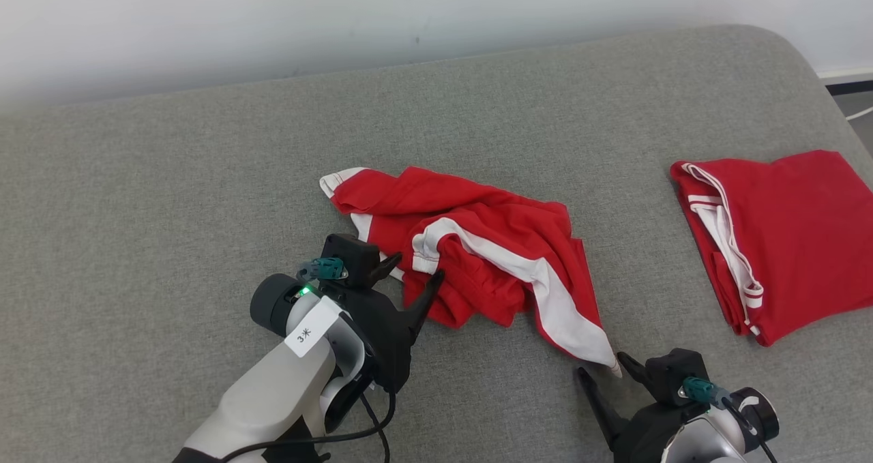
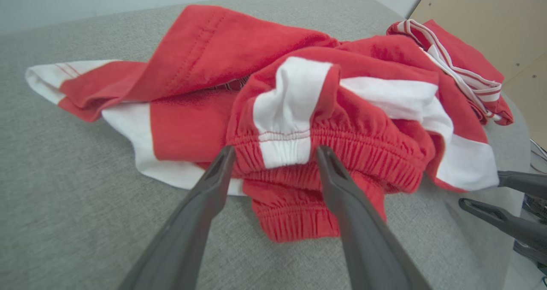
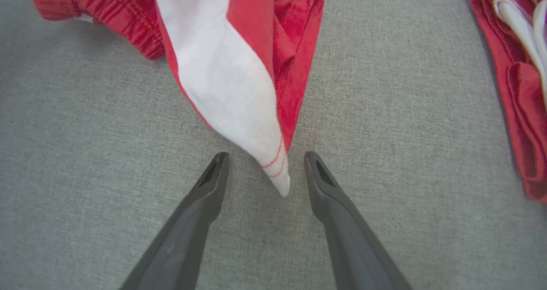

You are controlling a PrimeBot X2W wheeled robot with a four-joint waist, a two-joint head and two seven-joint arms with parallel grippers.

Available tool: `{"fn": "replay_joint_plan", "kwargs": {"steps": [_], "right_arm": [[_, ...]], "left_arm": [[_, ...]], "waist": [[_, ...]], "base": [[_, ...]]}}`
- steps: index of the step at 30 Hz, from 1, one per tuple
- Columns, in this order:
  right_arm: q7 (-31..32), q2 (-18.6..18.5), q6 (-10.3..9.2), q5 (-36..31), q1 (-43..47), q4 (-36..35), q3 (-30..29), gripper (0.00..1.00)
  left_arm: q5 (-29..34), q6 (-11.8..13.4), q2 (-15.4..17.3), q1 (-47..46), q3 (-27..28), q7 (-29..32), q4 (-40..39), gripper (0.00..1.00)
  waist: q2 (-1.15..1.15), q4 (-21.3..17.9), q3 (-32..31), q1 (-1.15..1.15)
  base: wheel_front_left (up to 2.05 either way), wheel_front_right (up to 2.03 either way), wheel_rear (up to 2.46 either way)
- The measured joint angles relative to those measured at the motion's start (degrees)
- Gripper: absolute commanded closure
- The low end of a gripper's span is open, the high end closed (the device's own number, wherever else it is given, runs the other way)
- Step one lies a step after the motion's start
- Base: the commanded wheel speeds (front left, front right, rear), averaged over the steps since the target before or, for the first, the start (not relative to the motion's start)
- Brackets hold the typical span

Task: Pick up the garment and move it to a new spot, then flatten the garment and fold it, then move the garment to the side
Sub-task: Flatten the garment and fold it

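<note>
A crumpled red garment with white stripes lies in the middle of the grey padded surface. My left gripper is open at the garment's near left edge. In the left wrist view its fingers straddle the gathered elastic waistband of the garment without closing on it. My right gripper is open at the garment's near right corner. In the right wrist view the pointed white tip of the garment lies between the spread fingers.
A second red garment with white trim lies folded at the right end of the surface, also seen in the wrist views. A pale wall runs behind. My right gripper shows at the left wrist view's right edge.
</note>
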Motion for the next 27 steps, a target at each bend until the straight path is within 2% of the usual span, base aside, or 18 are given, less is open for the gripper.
{"fn": "replay_joint_plan", "kwargs": {"steps": [6, 10, 12, 13, 15, 21, 22, 23, 26, 27], "right_arm": [[0.1, 0.5, 0.43, 0.0, -0.1, 0.0, 0.8, 0.11], [0.1, 0.5, 0.49, 0.0, -0.2, 0.0, 0.9, 0.19], [0.1, 0.5, 0.51, 0.0, -0.2, 0.0, 0.9, 0.22], [0.0, 0.5, 0.51, 0.0, -0.2, 0.0, 0.9, 0.25], [0.0, 0.6, 0.51, 0.0, -0.2, 0.0, 0.9, 0.27], [0.0, 0.6, 0.51, 0.0, -0.2, 0.1, 0.9, 0.24], [0.0, 0.6, 0.51, 0.0, -0.2, 0.1, 0.9, 0.25], [0.0, 0.6, 0.51, 0.0, -0.2, 0.1, 0.9, 0.26], [0.0, 0.6, 0.51, 0.0, -0.2, 0.2, 0.9, 0.31], [0.0, 0.6, 0.51, 0.0, -0.3, 0.3, 0.9, 0.48]], "left_arm": [[-0.5, 0.0, 0.0, -0.2, -0.5, 0.4, 0.2, 0.00], [-0.7, 0.0, -0.1, -0.2, -0.8, 0.7, 0.6, 0.00], [-0.8, 0.0, -0.1, -0.3, -0.9, 0.8, 1.0, 0.04], [-0.8, 0.0, -0.1, -0.3, -0.9, 0.8, 1.1, 0.15], [-1.1, 0.0, -0.1, -0.3, -0.9, 0.9, 1.5, 0.29], [-2.3, 0.0, -0.2, -1.2, -1.1, 0.9, 1.8, 0.13], [-2.3, 0.0, -0.2, -1.2, -1.2, 0.9, 1.8, 0.15], [-2.3, 0.0, -0.2, -1.2, -1.3, 0.9, 1.9, 0.24], [-2.4, 0.0, -0.3, -1.2, -1.4, 0.9, 1.9, 0.31], [-2.5, 0.0, -0.3, -1.2, -1.4, 0.9, 2.0, 0.40]], "waist": [[0.00, -0.4, 0.2, 0.00], [0.00, -0.9, 0.3, 0.00], [0.00, -1.0, 0.4, 0.00], [0.00, -1.1, 0.4, 0.00], [0.00, -1.2, 0.4, 0.00], [0.00, -1.2, 0.3, 0.00], [0.00, -1.1, 0.3, 0.00], [0.00, -1.1, 0.2, 0.00], [0.00, -1.0, 0.2, 0.00], [0.00, -1.0, 0.2, 0.00]], "base": [[0.00, 0.00, 0.00], [0.00, 0.00, 0.00], [0.00, 0.00, 0.00], [0.00, 0.00, 0.00], [0.00, 0.00, 0.00], [0.00, 0.00, 0.00], [0.00, 0.00, 0.00], [0.00, 0.00, 0.00], [0.00, 0.00, 0.00], [0.00, 0.00, 0.00]]}}
